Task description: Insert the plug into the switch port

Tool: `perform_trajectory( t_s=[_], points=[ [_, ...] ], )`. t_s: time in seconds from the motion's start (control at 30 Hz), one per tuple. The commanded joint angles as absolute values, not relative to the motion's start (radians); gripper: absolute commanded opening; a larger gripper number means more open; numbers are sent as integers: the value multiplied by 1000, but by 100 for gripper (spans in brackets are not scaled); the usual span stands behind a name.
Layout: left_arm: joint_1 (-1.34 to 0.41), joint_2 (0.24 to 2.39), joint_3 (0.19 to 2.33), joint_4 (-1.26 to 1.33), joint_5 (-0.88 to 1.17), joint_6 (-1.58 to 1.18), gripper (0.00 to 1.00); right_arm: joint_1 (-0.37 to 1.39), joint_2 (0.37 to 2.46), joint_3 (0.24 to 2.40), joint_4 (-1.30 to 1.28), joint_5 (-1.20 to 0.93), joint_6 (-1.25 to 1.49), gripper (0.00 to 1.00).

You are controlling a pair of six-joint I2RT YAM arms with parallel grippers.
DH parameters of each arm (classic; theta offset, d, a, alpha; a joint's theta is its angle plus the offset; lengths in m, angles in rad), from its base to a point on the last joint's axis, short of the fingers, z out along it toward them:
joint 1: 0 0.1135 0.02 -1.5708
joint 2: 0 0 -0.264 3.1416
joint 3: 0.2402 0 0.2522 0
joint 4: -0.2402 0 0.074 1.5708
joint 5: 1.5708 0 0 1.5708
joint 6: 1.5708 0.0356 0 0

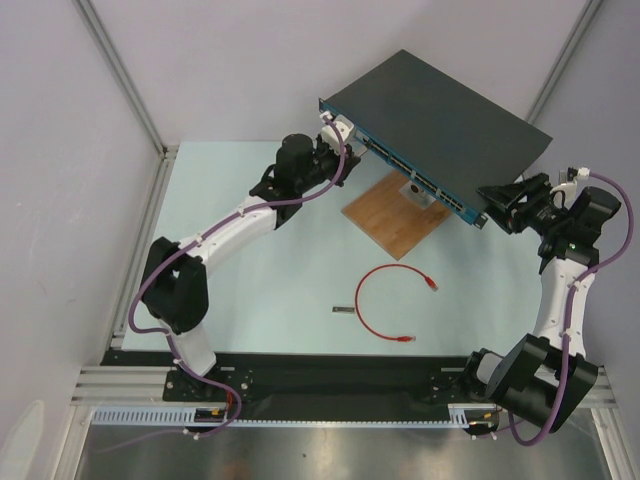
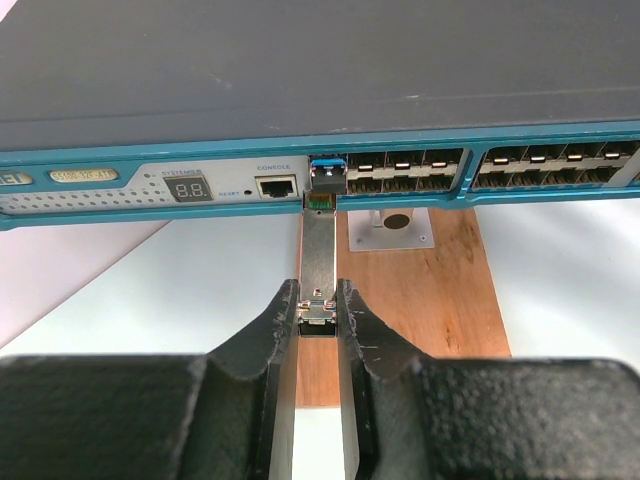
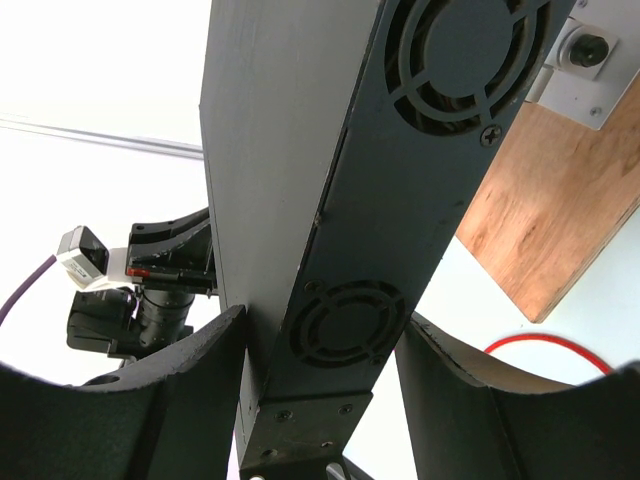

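1. Left gripper [image 2: 318,288]: jaws nearly closed, pinching a slim grey metal module [image 2: 318,235] by its tail. The nose points at the switch ports [image 2: 400,165], just under a blue-latched slot [image 2: 328,174]. Holding it by the tail probably keeps the nose free to go in.
2. Right gripper [image 3: 322,322]: fingers clamped across the end panel of the switch [image 3: 300,150]. This looks like bracing against push-in force.
3. Plug [image 1: 431,284]: the slim grey metal module in the left gripper. It is held with its nose still outside the ports, so the task's insertion is not yet begun.
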State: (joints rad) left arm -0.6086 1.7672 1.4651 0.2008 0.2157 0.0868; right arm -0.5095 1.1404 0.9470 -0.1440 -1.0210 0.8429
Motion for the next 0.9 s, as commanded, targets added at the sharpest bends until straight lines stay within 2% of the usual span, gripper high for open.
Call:
perform_trajectory(
  t_s=[0.0,0.87],
  points=[
    [-630,1747,1473,261,235,64,0,-476,1132,962,-32,-983,807,0],
    [-657,1741,1496,270,249,89,0,-459,1154,973,-29,-976,798,0]
  ],
)
